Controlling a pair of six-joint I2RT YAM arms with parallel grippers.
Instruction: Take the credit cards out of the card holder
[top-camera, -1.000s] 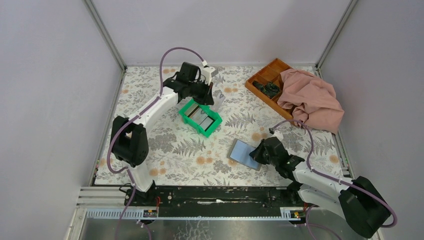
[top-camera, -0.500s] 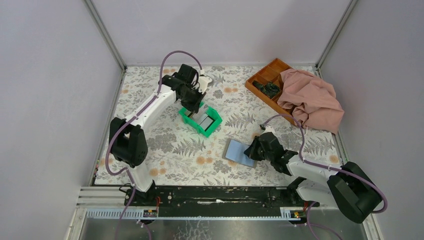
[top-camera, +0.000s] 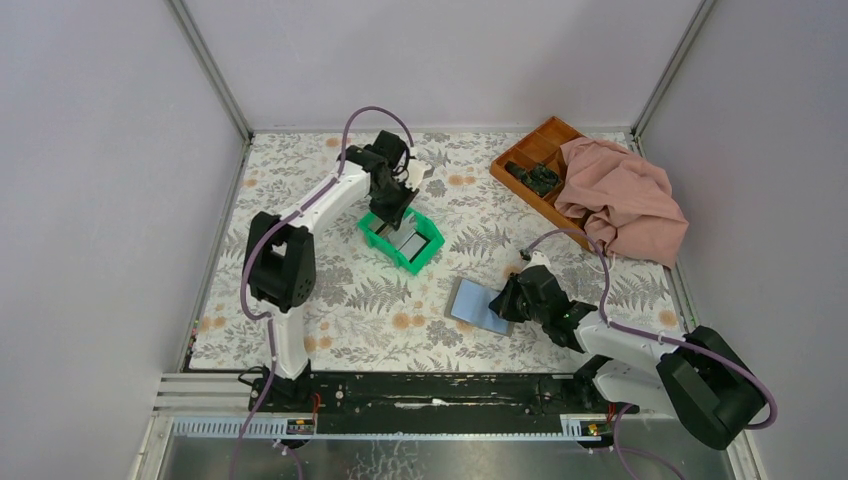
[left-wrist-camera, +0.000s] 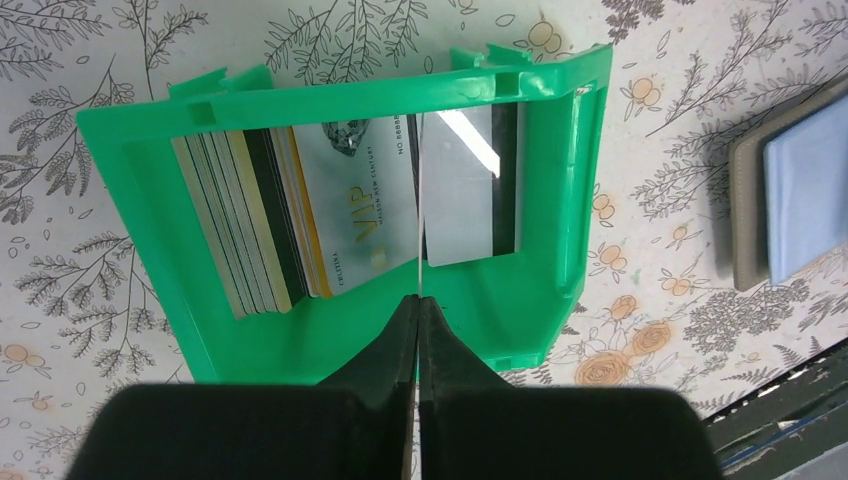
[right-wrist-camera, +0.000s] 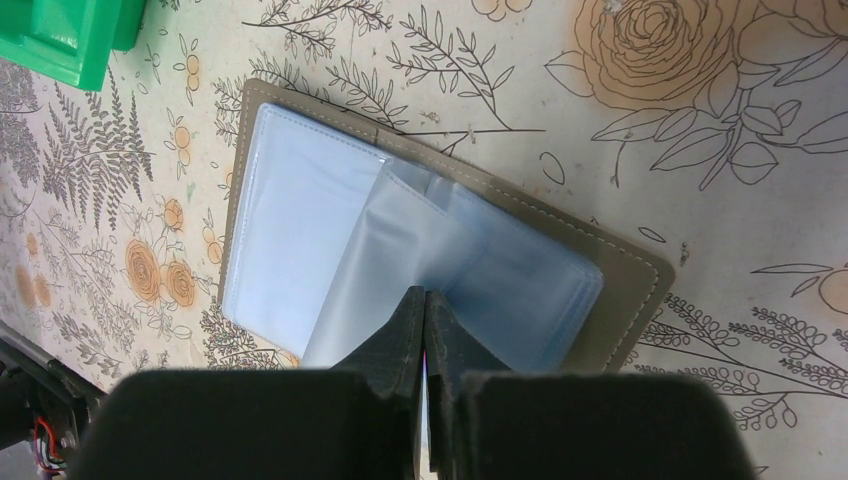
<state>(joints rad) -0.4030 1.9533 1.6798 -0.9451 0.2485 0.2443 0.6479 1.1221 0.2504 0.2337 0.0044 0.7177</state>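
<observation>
The card holder (right-wrist-camera: 300, 230) lies open on the counter (top-camera: 350, 300), right under the right gripper, with its pale blue sleeves facing up. The right gripper (right-wrist-camera: 427, 293) is closed. Its tips meet on what looks like a raised clear leaf in the middle of the holder, and no card shows in the sleeves in view.

Farther out, the green bin (left-wrist-camera: 350, 95) holds the credit cards (left-wrist-camera: 300, 215): a stack leaning toward one wall, and a silver one beside it. The left gripper (left-wrist-camera: 419, 300) hangs over the bin, clamped on a single card (left-wrist-camera: 420, 200) that is seen edge-on as a thin pale line. At the far right, a pink cloth (top-camera: 625, 200) is draped over part of an orange-brown tray (top-camera: 520, 160).

The step in hand looks like the drop. To do it well, bring the card down between the bin walls before letting go. Aim for the gap beside the stack so the card does not bounce out. Meanwhile, keep the pinched leaf steady.
</observation>
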